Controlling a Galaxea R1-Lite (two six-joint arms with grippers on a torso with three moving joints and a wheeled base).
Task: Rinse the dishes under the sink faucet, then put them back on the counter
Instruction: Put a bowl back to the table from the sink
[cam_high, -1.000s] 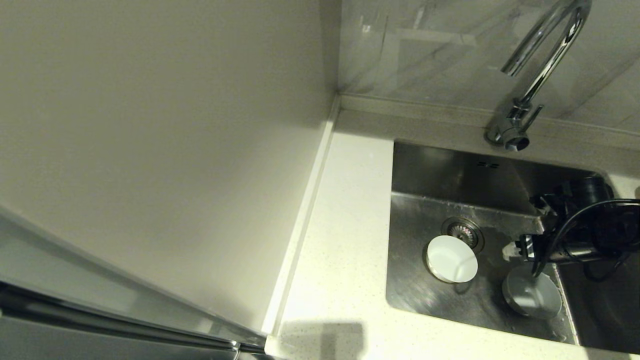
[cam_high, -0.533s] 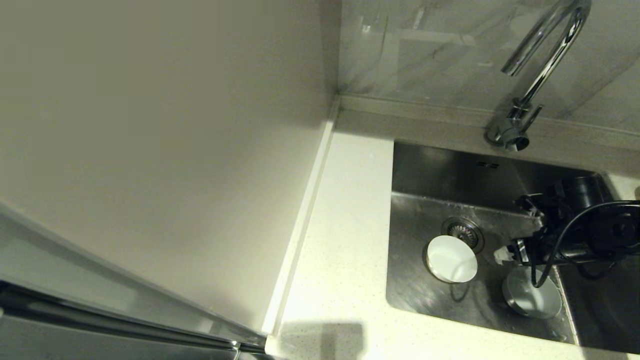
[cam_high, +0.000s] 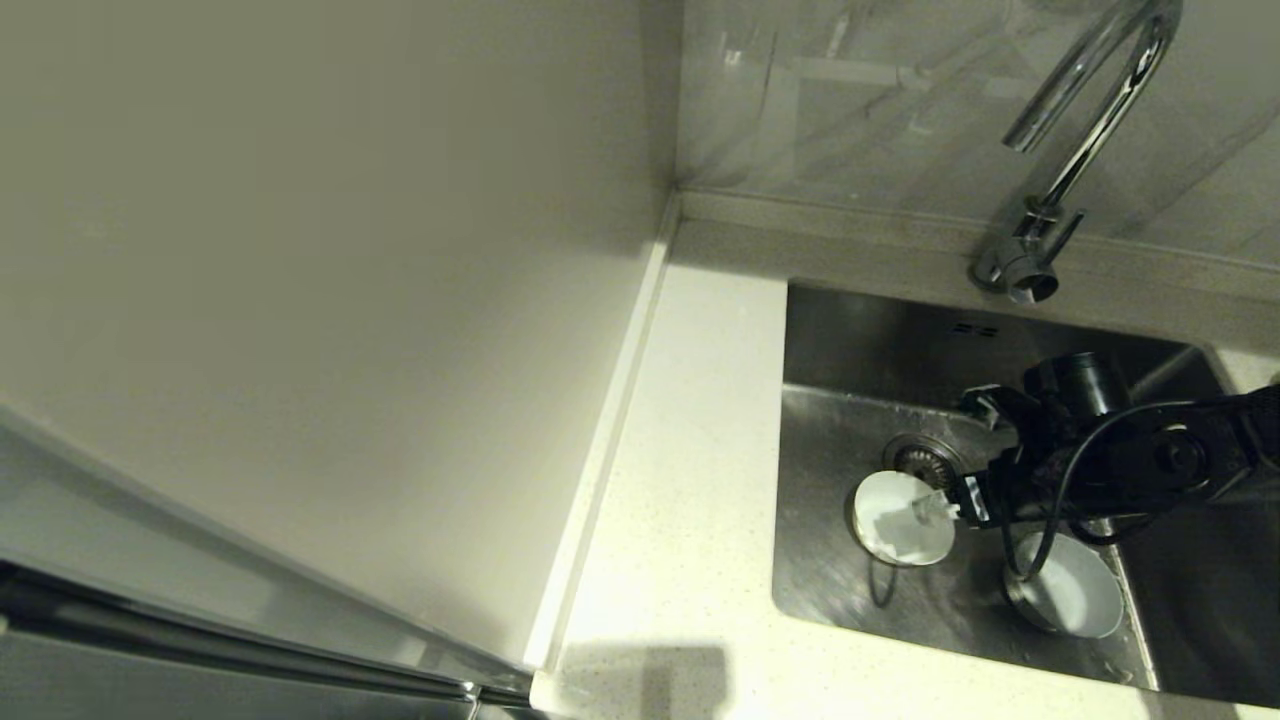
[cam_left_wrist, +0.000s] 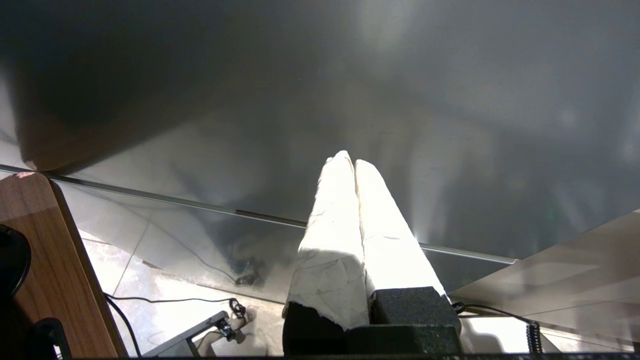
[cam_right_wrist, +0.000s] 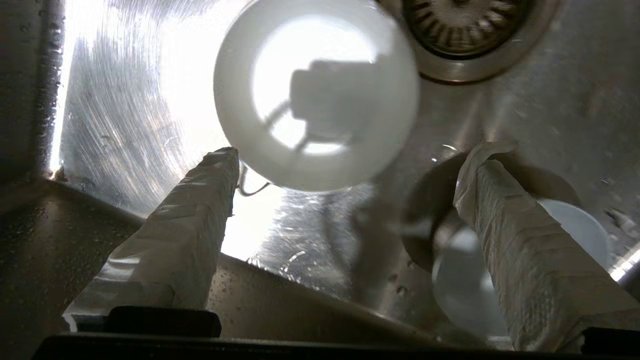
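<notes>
Bowl beside drain strainer (touching)

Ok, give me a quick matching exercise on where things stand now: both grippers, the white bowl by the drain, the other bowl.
Things:
1. right gripper
2. left gripper
3. small round white bowl
4. pale grey round bowl

States:
A. fingers pressed together, away from the steel sink
B. beside the round metal drain strainer
C. fingers spread wide, holding nothing
D. near the sink's front right corner

Pairs: 1-C, 2-A, 3-B, 4-D
</notes>
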